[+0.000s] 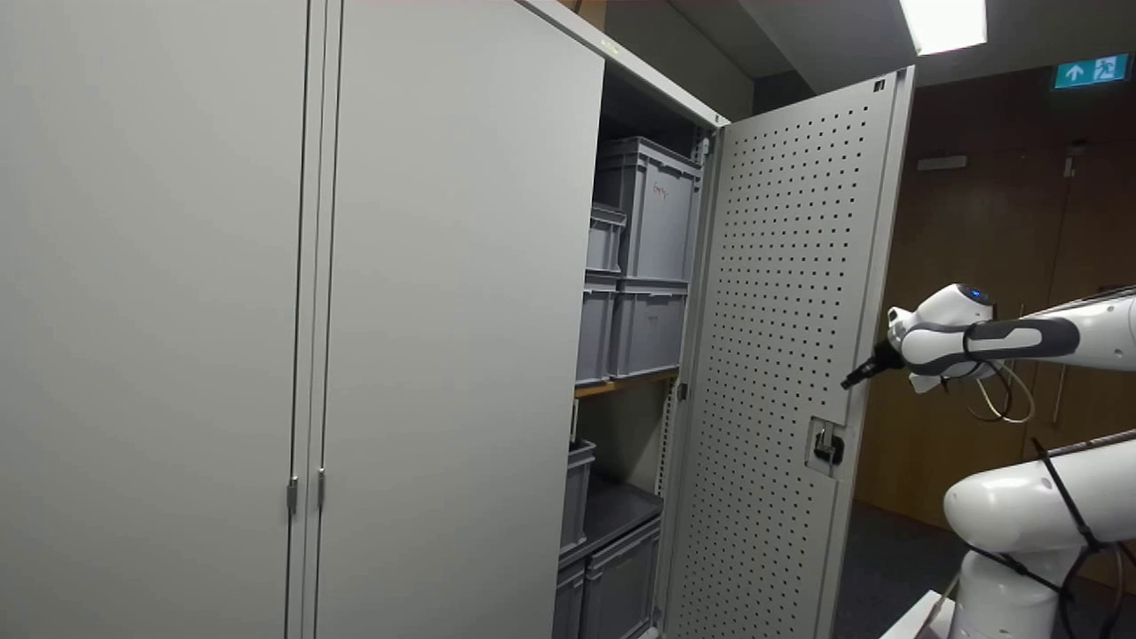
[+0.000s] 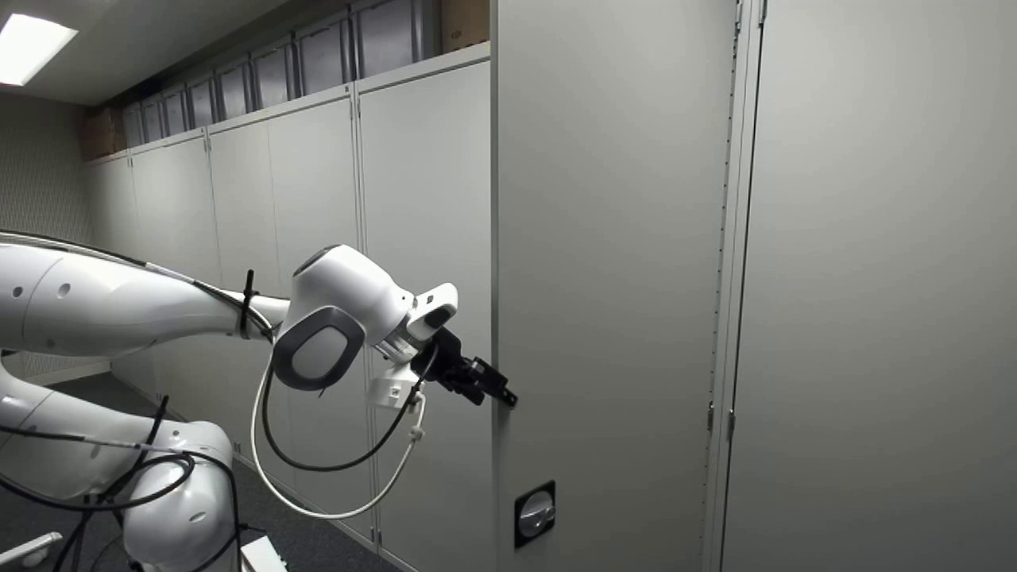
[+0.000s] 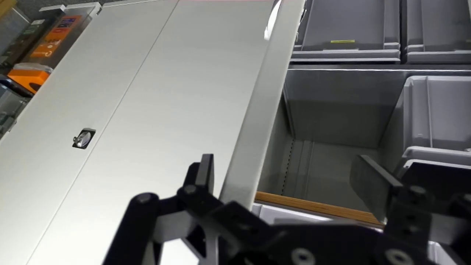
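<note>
Presently, cabinet door (image 1: 785, 293): in an exterior view it stands open with its perforated inner side visible, and the pincer (image 1: 849, 382) is near its free edge (image 1: 877, 257), higher than the latch (image 1: 827, 446).
Grey boxes (image 1: 654, 330): they stand inside the cabinet (image 1: 470, 311), some upon a wooden shelf (image 1: 626, 384).
Round handle (image 2: 535, 515): in an exterior view it is on the door's outer side, below a black fingertip (image 2: 508, 397); whether this touches the door, I cannot tell.
Pincer fingers (image 3: 369, 184): in the wrist view they stand widely apart, the door's edge seen between them.
</note>
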